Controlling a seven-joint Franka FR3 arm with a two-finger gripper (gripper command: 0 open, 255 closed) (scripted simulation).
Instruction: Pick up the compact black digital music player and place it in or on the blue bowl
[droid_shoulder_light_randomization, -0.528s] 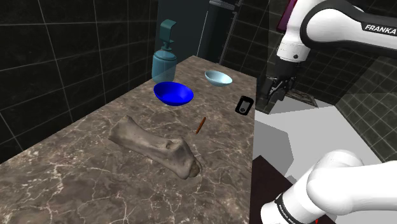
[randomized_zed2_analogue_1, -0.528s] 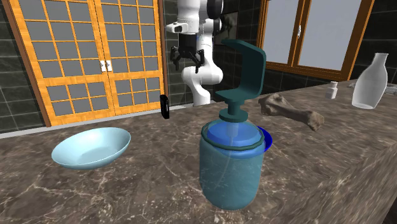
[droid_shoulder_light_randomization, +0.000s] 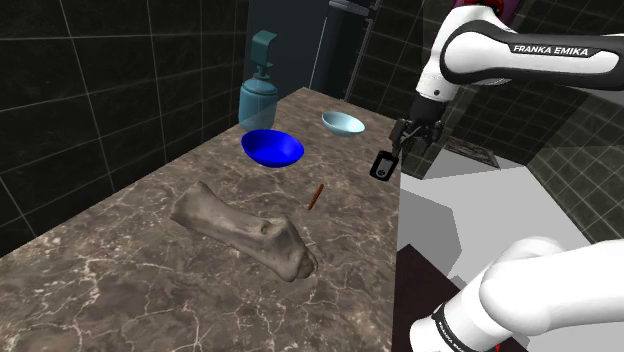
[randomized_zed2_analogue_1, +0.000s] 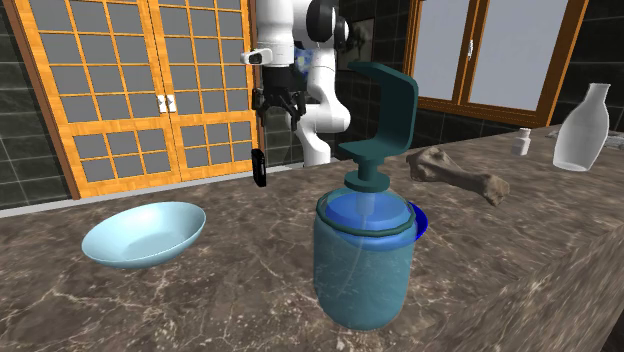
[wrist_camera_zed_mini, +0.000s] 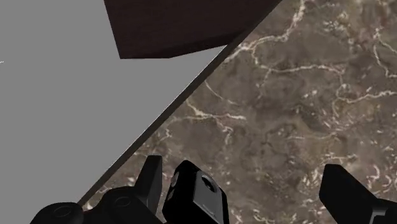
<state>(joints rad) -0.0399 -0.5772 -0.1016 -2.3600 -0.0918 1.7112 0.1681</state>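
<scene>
The music player, black, stands upright at the marble counter's edge. In my wrist view it sits between the gripper's spread fingers, close beside one and not clasped. Farther along lies the blue bowl, well apart. Beyond it are a pale bowl and a teal soap dispenser.

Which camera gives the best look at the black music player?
Shoulder view: the music player shows its whole face with the round control. The second exterior view catches it edge-on, a thin dark sliver. The wrist view has it close but cut off by the frame.
</scene>
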